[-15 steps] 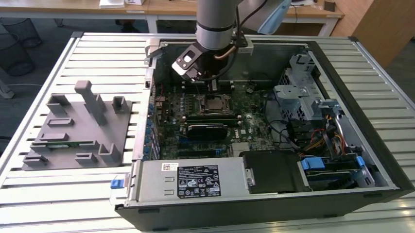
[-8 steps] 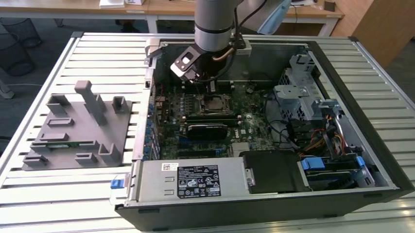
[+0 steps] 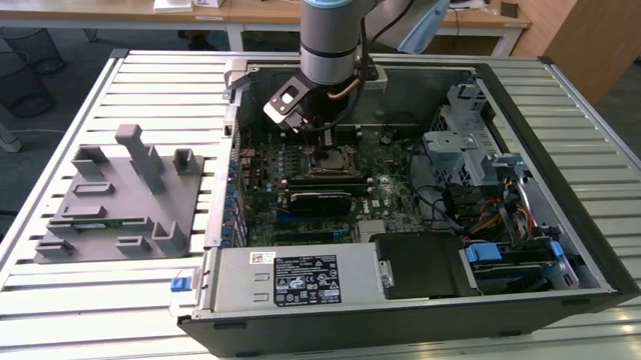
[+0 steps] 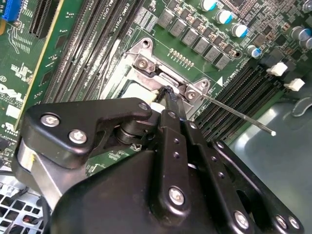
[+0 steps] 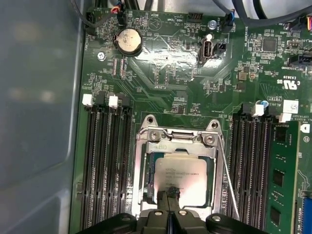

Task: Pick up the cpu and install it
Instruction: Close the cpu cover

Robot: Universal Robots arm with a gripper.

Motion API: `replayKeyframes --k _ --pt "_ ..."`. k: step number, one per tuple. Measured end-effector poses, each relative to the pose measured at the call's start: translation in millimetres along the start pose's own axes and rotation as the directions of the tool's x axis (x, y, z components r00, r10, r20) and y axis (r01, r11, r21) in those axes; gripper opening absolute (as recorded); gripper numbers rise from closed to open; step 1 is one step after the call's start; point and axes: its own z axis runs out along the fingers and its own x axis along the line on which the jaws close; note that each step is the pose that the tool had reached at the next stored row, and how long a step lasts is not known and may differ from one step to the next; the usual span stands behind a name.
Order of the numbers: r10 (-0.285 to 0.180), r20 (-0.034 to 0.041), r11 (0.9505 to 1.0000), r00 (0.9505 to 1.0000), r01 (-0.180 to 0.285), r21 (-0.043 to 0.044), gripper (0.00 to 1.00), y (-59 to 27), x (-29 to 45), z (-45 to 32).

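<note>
Cpu [image 5: 183, 178], silvery square with pale rim, lies flat in the socket [image 5: 178, 139] beneath the clenched claw [image 5: 169, 192].

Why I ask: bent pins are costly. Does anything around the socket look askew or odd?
Nothing stands out. The cpu lies flat and square inside the socket frame, with the end effector at its top. The thin retention lever slants away from the socket, apparently unlatched, plausible mid-install.

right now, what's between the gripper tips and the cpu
Nothing. In the first wrist view the gripper sits right over the cpu, seated in its socket; no gap or other part shows between them. Contact cannot be told.
</note>
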Motion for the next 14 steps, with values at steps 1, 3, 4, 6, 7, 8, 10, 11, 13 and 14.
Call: replayKeyframes --k 1,3,4,6,7,8,10,11,13,14 --pt "0.000 0.0002 1.0000 1.0000 0.000 0.0002 0.11 0.0 0.0 0.6" --pt "0.000 0.0005 1.0000 1.0000 0.000 0.0005 0.11 -0.1 -0.1 1.1" --pt "0.000 0.0007 1.0000 1.0000 0.000 0.0006 0.11 0.0 -0.1 1.3" --pt "0.000 0.0004 1.0000 1.0000 0.000 0.0005 0.11 0.8 -0.1 1.6" --pt "0.000 0.0003 1.0000 1.0000 0.000 0.0005 0.11 1.3 -0.1 1.7" --pt "0.000 -0.0003 1.0000 1.0000 0.000 -0.0001 0.11 1.8 -0.1 2.0" --pt "0.000 0.0000 1.0000 1.0000 0.000 0.0000 0.11 2.9 -0.2 2.0" --pt "0.000 0.0000 1.0000 1.0000 0.000 0.0001 0.11 3.4 -0.2 2.0" --pt "0.000 0.0000 1.0000 1.0000 0.000 -0.0001 0.11 3.5 -0.2 2.0" --pt "0.000 0.0001 1.0000 1.0000 0.000 0.0000 0.11 3.6 -0.2 1.8"
